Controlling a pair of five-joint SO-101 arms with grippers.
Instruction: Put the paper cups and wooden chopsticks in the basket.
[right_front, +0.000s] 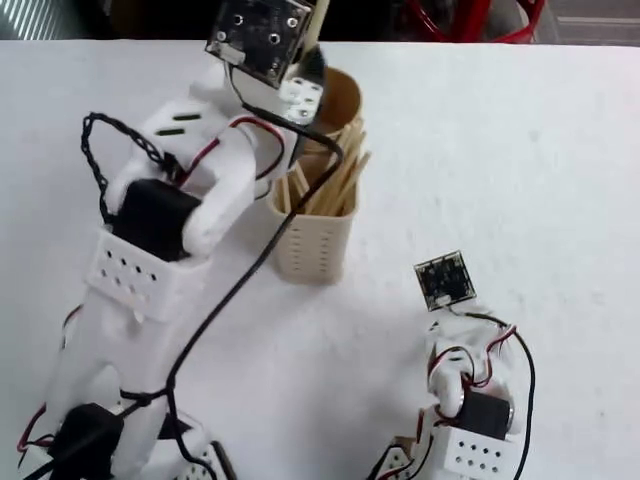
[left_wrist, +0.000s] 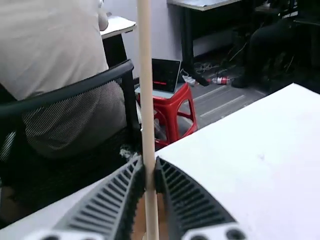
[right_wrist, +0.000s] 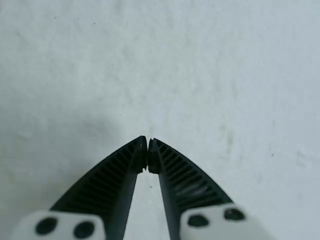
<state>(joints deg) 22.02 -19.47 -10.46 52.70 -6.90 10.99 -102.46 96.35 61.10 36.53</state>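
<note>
White table (right_front: 540, 150), red plastic stool (left_wrist: 176, 107) on the floor beyond its far edge, laptop (left_wrist: 165, 75) on the stool, black mesh office chair (left_wrist: 75, 125) beside it

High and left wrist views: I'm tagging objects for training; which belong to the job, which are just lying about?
Job: basket, chopsticks standing in it, paper cup beside them, one chopstick clamped in the left gripper.
Lying about: red stool, laptop on it, black chair, bottle on the floor.
</note>
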